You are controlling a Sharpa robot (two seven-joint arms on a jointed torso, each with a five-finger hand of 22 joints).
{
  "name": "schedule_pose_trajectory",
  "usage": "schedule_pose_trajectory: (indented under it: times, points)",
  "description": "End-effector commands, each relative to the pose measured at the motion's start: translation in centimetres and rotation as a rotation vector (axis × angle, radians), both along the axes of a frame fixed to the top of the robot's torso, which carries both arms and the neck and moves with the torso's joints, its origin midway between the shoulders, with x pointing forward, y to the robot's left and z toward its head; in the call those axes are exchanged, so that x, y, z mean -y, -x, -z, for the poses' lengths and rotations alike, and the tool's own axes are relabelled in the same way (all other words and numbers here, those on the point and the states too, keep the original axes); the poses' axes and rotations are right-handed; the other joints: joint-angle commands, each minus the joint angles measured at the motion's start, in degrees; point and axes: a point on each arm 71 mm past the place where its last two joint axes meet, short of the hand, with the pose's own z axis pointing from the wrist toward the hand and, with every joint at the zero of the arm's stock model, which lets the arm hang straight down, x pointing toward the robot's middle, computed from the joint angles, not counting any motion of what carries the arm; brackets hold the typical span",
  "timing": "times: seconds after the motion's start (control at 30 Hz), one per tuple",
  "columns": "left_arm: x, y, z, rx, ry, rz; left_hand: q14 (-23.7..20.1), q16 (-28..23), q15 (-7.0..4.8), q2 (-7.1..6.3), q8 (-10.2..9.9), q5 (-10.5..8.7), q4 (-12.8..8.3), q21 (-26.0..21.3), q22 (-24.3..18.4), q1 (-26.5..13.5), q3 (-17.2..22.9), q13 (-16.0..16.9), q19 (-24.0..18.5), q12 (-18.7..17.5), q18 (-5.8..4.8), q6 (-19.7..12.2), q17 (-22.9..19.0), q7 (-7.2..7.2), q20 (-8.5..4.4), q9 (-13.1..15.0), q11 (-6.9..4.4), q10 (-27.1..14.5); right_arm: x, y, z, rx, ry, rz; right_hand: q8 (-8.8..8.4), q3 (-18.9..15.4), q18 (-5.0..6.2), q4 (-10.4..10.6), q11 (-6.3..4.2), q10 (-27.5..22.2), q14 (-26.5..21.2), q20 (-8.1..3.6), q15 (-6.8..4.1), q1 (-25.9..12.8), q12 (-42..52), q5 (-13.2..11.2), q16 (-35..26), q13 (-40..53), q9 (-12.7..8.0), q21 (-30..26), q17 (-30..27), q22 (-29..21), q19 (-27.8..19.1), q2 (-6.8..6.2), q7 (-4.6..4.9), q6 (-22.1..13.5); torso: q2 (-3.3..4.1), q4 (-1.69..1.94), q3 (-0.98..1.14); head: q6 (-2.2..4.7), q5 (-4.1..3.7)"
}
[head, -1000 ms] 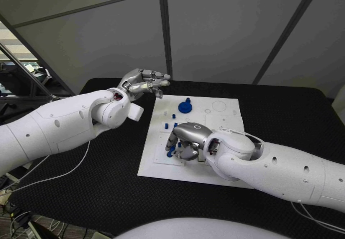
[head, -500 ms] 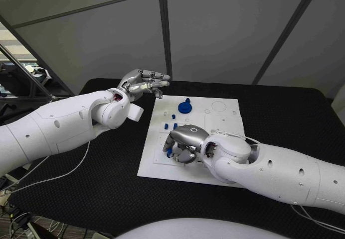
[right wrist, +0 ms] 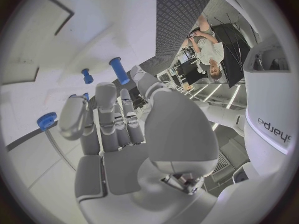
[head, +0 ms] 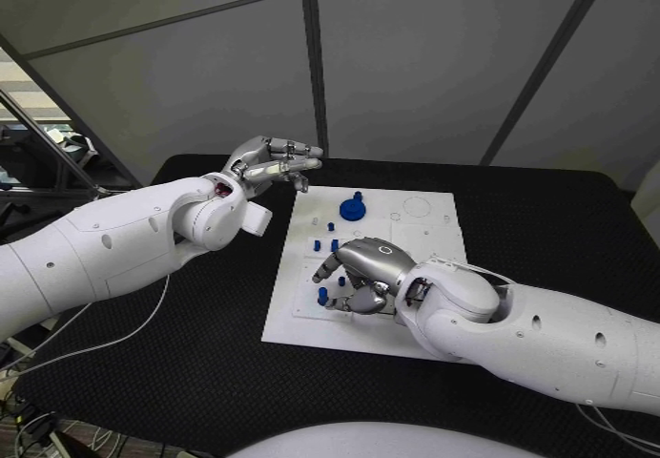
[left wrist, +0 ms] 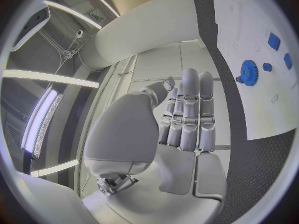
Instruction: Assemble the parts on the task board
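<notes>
The white task board lies mid-table. A blue gear stands at its far side, with small blue pegs nearer. My right hand hovers low over the board's near-left part, fingers pointing down at it and nothing in its palm. A blue capped piece sits just beside its fingertips. The right wrist view shows that piece next to a fingertip, and two pegs beyond. My left hand is raised off the board's far-left corner, holding nothing. The left wrist view shows its fingers straight, with the gear beyond.
Black table surrounds the board on all sides. What shows of the board's right half carries only outlines and holes. My left forearm lies over the table's left side, and my right forearm covers its near right.
My right hand has shifted slightly over the board's near-left part and its forearm has swung, so the blue piece by its fingertips shows more. The left hand has stayed put.
</notes>
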Motion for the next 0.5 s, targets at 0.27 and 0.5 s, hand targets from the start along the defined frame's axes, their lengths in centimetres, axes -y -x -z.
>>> schedule_pose_trajectory:
  times: [0.27, 0.5]
  points:
    - [-0.2, 0.0, -0.1, -0.003, 0.004, 0.004, -0.4, -0.2, -0.07, 0.57, -0.3, -0.23, 0.0, -0.3, -0.1, -0.2, -0.2, 0.1, -0.2, 0.2, -0.67, 0.3, -0.1, 0.25, 0.06, 0.1, 0.16, 0.2, 6.1, -0.9, -2.8, -0.078, -0.156, 0.193, 1.02, -1.3, -0.03, 2.2, -1.54, 7.9, 1.7, -0.68, -1.06, 0.0, 5.1, 0.3, 3.0, 1.3, 0.5, 3.1, 3.6, 3.9, 2.4, 2.23, 0.71, 2.8, -0.11, -0.13, -0.15, 1.11, -2.38]
    - [-0.3, 0.3, -0.1, -0.005, 0.002, 0.007, -0.4, -0.2, -0.07, 0.55, -0.3, -0.24, 0.0, -0.3, -0.1, -0.2, -0.3, 0.1, -0.2, 0.2, -0.67, 0.3, -0.1, 0.26, 0.06, 0.1, 0.17, 0.2, 14.0, -1.9, -3.1, -0.251, -0.093, 0.492, 2.70, -4.5, -2.76, 9.6, -6.97, 28.0, 5.3, -5.15, -5.77, -7.6, 35.1, 0.3, 15.9, 28.9, 2.8, 12.6, 20.1, 15.0, 8.3, 1.12, -3.91, 8.1, -0.32, -0.57, -0.48, 1.79, -5.78]
